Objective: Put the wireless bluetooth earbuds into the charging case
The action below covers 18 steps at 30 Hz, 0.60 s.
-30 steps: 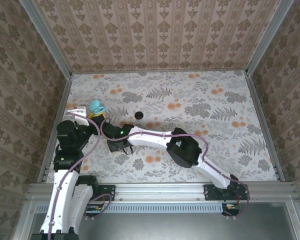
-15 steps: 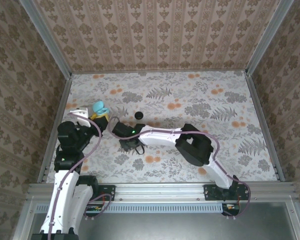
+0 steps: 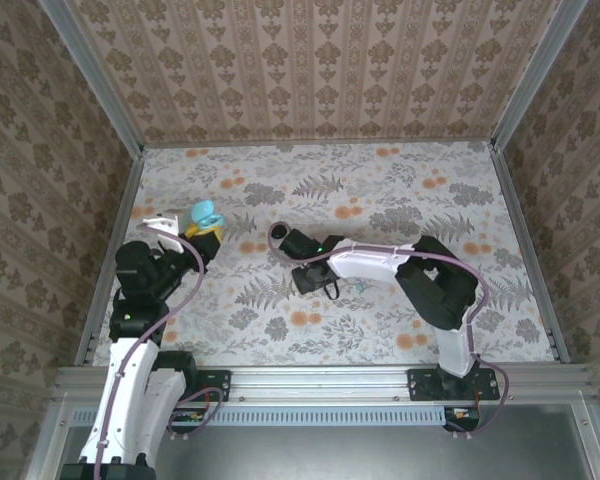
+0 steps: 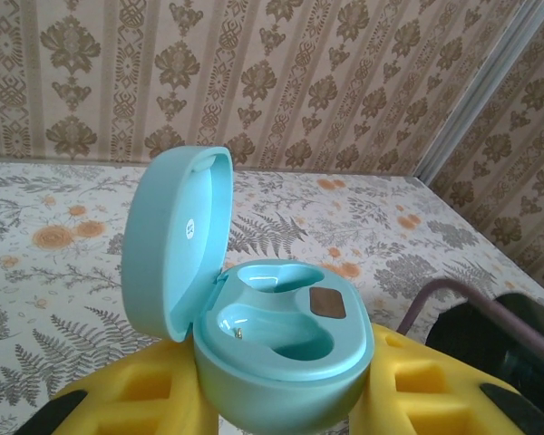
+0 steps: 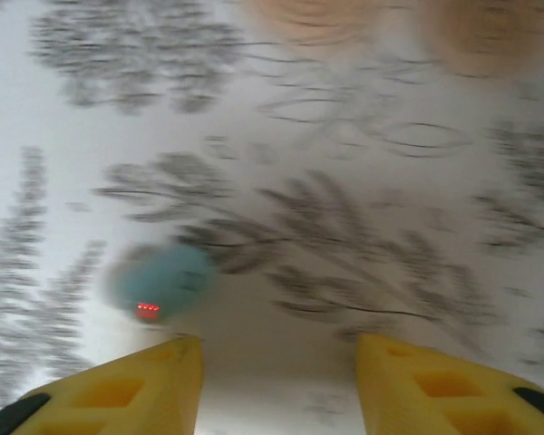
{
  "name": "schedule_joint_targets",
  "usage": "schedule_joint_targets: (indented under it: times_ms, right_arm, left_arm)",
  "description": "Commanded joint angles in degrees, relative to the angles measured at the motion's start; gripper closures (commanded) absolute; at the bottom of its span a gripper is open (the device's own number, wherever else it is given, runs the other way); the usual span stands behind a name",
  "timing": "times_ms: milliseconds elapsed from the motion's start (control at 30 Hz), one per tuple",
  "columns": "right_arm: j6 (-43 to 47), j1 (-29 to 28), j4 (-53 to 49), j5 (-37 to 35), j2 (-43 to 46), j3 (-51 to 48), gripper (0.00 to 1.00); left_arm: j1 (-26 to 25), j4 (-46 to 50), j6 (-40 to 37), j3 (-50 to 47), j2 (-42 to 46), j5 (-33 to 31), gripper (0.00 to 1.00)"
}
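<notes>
- Fingers of right gripper (image 5: 274, 344) parted, yellow pads (image 5: 118, 390) to either side of bare table (image 5: 435, 109), nothing between.
- Earbud (image 5: 159, 283): small turquoise blob with a red light, lying on the table ahead of the gap and off to the left side of the right wrist view, just beyond the tip of the pad on that side, outside the gap.
- Judged need: shift toward that side and forward to bracket the earbud before any closing.
- Long axis of earbud: cannot tell. Too smeared by blur, reads as roughly round.
- Left gripper (image 4: 281, 403) clamped on case (image 4: 281, 353), yellow pads against its lower body on both sides.
- Lid (image 4: 177, 245) open, standing up beside the body. Wells (image 4: 272, 331) facing upward and looking empty, with a small contact pin in the near one and a dark patch on the top face beside the wells.
- From above: case (image 3: 204, 213) held up at the left side of the table, well apart from right gripper (image 3: 317, 282) near the middle.
- Nearer to the earbud: right arm. Left arm taken up with the case.
- Hard to make out: bottom of the case and the exact pad contact, cut off at the lower edge of the left wrist view. Far well partly behind its own rim. Place of the other earbud: cannot tell.
</notes>
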<state>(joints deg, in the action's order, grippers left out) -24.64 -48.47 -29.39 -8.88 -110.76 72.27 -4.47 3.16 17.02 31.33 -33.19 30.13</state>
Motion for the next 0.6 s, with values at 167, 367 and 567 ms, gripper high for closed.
schedule_joint_targets:
  times_ms: [167,367,567]
  right_arm:
    - [0.93,3.51,-3.25,-2.45,9.72,-2.13,0.47]
    - [-5.70,3.49,-0.81,3.32,12.32,-3.46,0.51]
    - [-18.48,3.35,5.38,11.00,10.80,-6.51,0.58]
  left_arm:
    - [-0.46,-2.80,1.27,-0.28,-0.62,2.10,0.80]
    - [-0.80,-3.28,1.25,-0.48,-1.54,2.47,0.80]
    - [-1.24,-3.84,1.53,-0.70,-1.88,2.54,0.80]
